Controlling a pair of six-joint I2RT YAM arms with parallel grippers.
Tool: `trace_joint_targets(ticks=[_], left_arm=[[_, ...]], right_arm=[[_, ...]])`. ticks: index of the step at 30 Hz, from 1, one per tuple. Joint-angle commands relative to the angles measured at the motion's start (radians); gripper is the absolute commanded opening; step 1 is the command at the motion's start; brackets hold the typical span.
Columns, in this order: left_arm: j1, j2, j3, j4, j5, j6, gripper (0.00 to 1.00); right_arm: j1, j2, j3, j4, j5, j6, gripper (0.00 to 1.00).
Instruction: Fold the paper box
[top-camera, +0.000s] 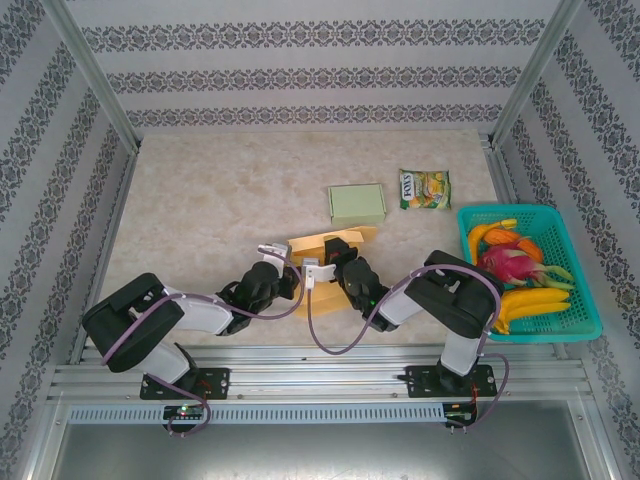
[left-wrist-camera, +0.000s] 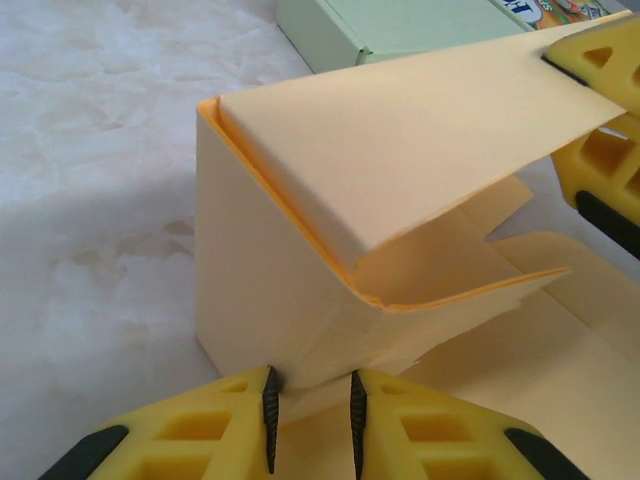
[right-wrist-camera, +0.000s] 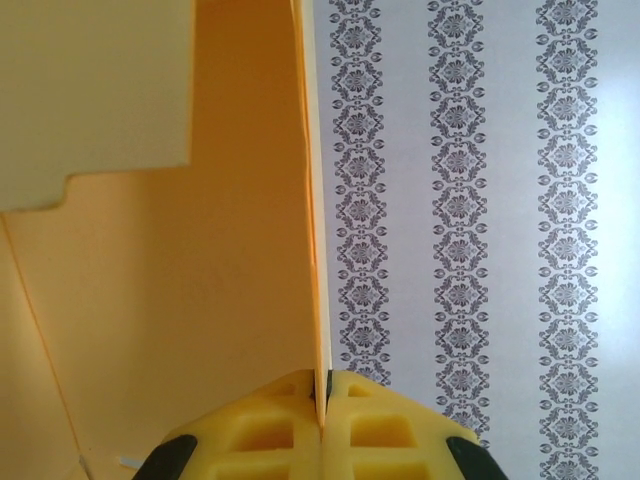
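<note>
- The yellow paper box sits half-formed on the marbled table, near the front edge and right between the two arms. One wall stands up and a broad flap slopes over it.
- The right gripper has its fingers pressed tight together on the thin edge of that flap. From the left wrist camera you can see it holding the flap's far end up in the air, off to the upper right.
- The left gripper is down at the foot of the standing wall. Its jaws are only narrowly apart, with a creased bit of the wall's lower edge between them. I can't tell whether the pads are biting the paper yet or just bracketing it.
- What the next move hinges on, as I read it: the box lies straight ahead of the left gripper. The wall's bottom crease runs across the line of its fingers, and the raised flap stretches away towards the right gripper.
- Both arms are at the box. The left is nearer the base and the right nearer the flap's free end, so I'd guess the left anchors while the right brings the flap over.
- A pale green box lies flat just beyond, apart from the yellow one.
</note>
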Motion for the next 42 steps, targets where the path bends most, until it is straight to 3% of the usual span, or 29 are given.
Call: trace_joint_targets(ticks=[1, 6, 11, 26, 28, 33, 37, 40, 42], left_arm=[[-0.035, -0.004, 0.059, 0.137, 0.022, -0.026, 0.27], [-0.041, 0.056, 0.093, 0.116, -0.057, -0.029, 0.28], [-0.041, 0.126, 0.136, 0.115, -0.138, 0.001, 0.35], [-0.040, 0.270, 0.178, 0.283, -0.296, 0.093, 0.43], [-0.039, 0.272, 0.195, 0.242, -0.364, 0.075, 0.43], [-0.036, 0.266, 0.185, 0.186, -0.560, 0.009, 0.33], [-0.013, 0.264, 0.189, 0.099, -0.618, -0.050, 0.27], [-0.009, 0.261, 0.218, -0.018, -0.679, -0.110, 0.14], [-0.008, 0.259, 0.243, -0.111, -0.717, -0.160, 0.11]], right_arm=[[0.013, 0.032, -0.022, -0.187, -0.061, 0.059, 0.00], [0.012, 0.005, -0.033, -0.209, -0.073, 0.088, 0.00], [0.011, 0.006, -0.040, -0.220, -0.068, 0.087, 0.00], [-0.019, -0.042, -0.048, -0.314, -0.111, 0.145, 0.00], [-0.026, -0.043, -0.047, -0.315, -0.108, 0.148, 0.00], [-0.040, -0.046, -0.044, -0.324, -0.090, 0.162, 0.00], [-0.051, -0.043, -0.035, -0.328, -0.056, 0.168, 0.00], [-0.053, -0.040, -0.030, -0.335, -0.047, 0.171, 0.00], [-0.053, -0.037, -0.027, -0.339, -0.044, 0.174, 0.00]])
